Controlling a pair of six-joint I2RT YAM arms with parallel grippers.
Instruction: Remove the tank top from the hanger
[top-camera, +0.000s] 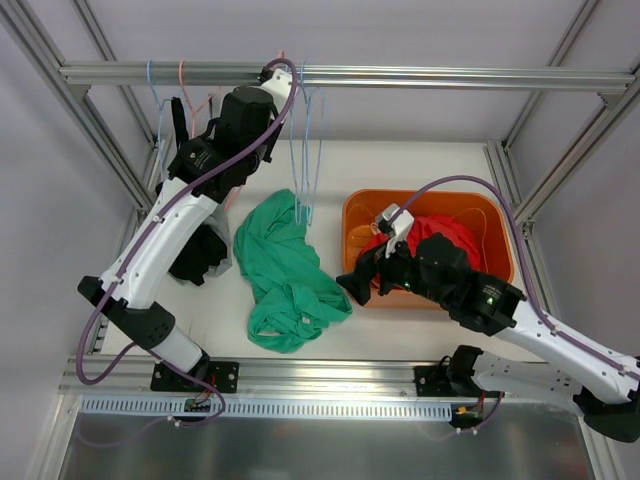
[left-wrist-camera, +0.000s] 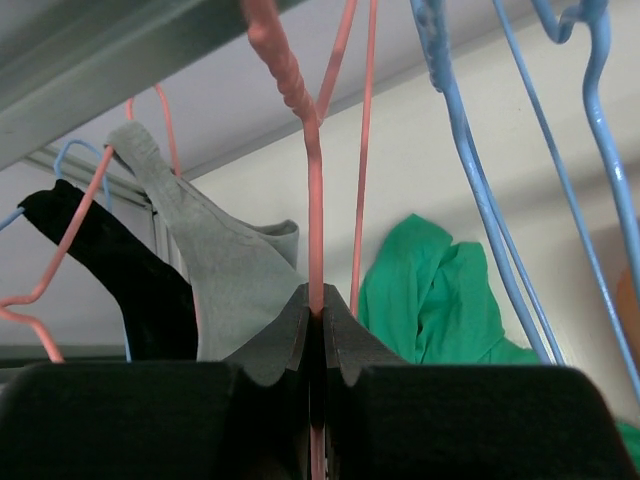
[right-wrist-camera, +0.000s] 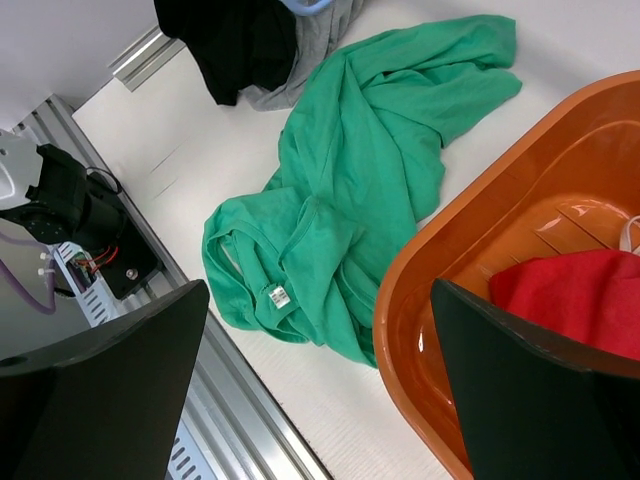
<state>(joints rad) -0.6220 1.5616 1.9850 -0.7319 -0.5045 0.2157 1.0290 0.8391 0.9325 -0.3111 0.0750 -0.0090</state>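
Over the middle of the table, the right pincer (right-wrist-camera: 320, 292) is held spread wide with nothing in it. Under it, a crumpled green cotton shirt (right-wrist-camera: 360, 180) is spread on the white table (top-camera: 400, 165). Just beside the shirt, an orange plastic tub (right-wrist-camera: 450, 250) is seen, with a red cloth (right-wrist-camera: 570, 300) in it.

Farther back, the left pincer (left-wrist-camera: 315, 305) is pressed tight on a thin pink wire hanger (left-wrist-camera: 315, 200). This is hooked on the long grey metal rail (top-camera: 450, 77). To its left, the grey tank top (left-wrist-camera: 225, 280) is hung by its strap, on what looks like a second pink hanger (left-wrist-camera: 165, 105). A black top (left-wrist-camera: 110, 270) is hung beside it.

If the pinched wire is pulled hard, that hanger could be dragged off the rail. The blue wire hangers (left-wrist-camera: 480, 200) beside it could be knocked and tangled. If the wrong hanger is pinched, the tank top may not be freed.
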